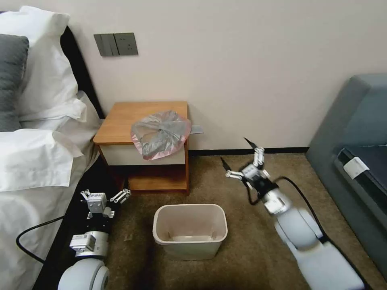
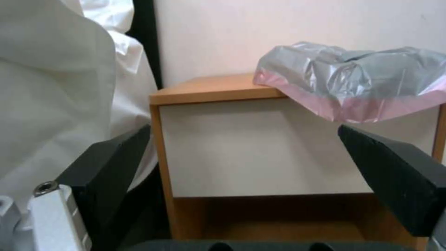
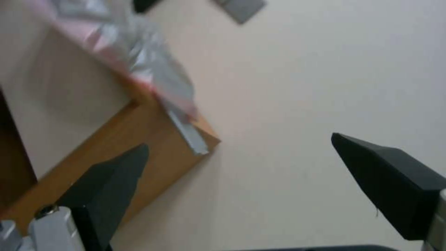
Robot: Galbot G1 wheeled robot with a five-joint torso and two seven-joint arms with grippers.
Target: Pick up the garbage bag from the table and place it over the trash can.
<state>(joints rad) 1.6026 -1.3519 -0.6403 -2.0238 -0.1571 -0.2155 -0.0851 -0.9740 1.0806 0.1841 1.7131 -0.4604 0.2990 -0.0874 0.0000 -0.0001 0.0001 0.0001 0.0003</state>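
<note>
The garbage bag [image 1: 161, 133] lies crumpled on the desk [image 1: 125, 121] at its front right corner, pink edge hanging over the drawer front. The trash can [image 1: 190, 230] stands upright on the carpet in front. Left hand [image 1: 105, 197] and right hand [image 1: 241, 158] both gape wide, holding nothing.

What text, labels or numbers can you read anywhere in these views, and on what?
None can be read.
White tag on the grey sofa: any print is too small to read.
Square patterned markers on the left gripper and right gripper: patterns, not words.
Wall switch plate: no marking visible.
Garbage bag, table, trash can: no print visible.
</note>
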